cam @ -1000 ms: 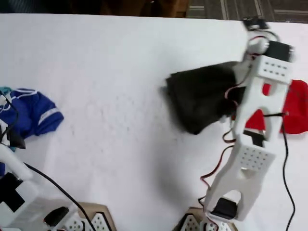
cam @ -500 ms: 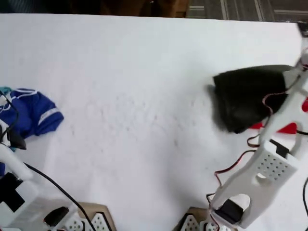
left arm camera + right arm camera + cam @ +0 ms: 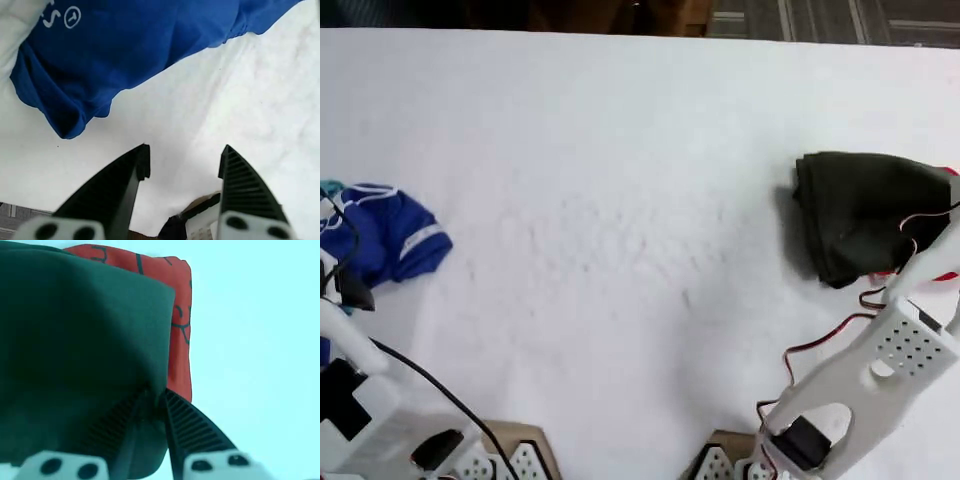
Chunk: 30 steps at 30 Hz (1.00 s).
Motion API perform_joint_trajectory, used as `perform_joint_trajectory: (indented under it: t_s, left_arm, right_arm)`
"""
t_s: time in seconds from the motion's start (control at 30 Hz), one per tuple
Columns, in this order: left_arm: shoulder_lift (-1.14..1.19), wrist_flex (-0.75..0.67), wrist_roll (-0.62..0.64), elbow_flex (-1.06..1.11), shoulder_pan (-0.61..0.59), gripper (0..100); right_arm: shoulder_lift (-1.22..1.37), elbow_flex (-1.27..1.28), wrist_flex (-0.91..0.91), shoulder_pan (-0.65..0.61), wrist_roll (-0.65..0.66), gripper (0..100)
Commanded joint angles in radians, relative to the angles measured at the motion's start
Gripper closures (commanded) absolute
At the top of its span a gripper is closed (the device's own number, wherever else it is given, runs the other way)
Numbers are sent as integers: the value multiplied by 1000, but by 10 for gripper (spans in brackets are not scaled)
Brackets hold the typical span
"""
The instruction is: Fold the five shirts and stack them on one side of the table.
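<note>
Black shirt (image 3: 865, 210): folded bundle at the far right of the table (image 3: 620, 150), lying partly over the red shirt.
Red shirt (image 3: 179, 335): folded flat beneath the black one. A strip shows along one edge, with dark print on it.
Right gripper (image 3: 156, 394): fingers pinched together on the edge of the black shirt, with cloth caught between the ribbed pads.
Right arm (image 3: 880, 360): white links rise from the near edge of the table toward the right. Red and black wires run alongside, and the arm crosses the near corner of the black shirt.
Blue shirt (image 3: 390, 235): crumpled and unfolded at the left edge of the table, well apart from the black and red pair. It has white trim.
Left gripper (image 3: 182, 165): fingers spread wide with nothing between them, pointed at bare table near the blue shirt's edge and not touching it.
Left arm (image 3: 350, 385): at the near left corner, with a black cable trailing toward the near edge.
Teal cloth (image 3: 330, 188): a small bit at the left edge, touching the blue shirt. Cannot tell what it is.
</note>
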Motion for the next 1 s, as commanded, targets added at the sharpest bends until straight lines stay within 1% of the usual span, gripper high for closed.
perform_joint_trajectory:
  t_s: [0.0, 0.13, 0.33, 0.5, 0.57, 0.67, 0.77, 0.83, 0.97]
  left_arm:
    - [-51, 18, -5, -30, -3, 755]
    - [-51, 20, -5, -28, -5, 755]
    - [-51, 26, -5, -31, -6, 755]
    - [-51, 26, -5, -35, -6, 755]
    - [-51, 26, -5, -35, -5, 755]
    - [-51, 26, -8, -36, -5, 755]
    - [-51, 28, -72, -36, -8, 755]
    - [-51, 35, -107, -36, -11, 755]
    - [-52, 46, -144, -36, -12, 755]
  right_arm:
    - [36, -40, -68, 8, 0, 978]
    - [94, -40, -136, 15, 0, 978]
    - [88, -41, -139, 38, 0, 974]
    - [81, -41, -131, 93, 3, 964]
    - [81, -40, -108, 102, 5, 919]
    - [79, -41, -62, 99, 9, 814]
    - [47, -41, -44, 99, 8, 731]
    - [10, -41, -44, 102, 8, 706]
    - [-125, -41, -21, 120, 6, 704]
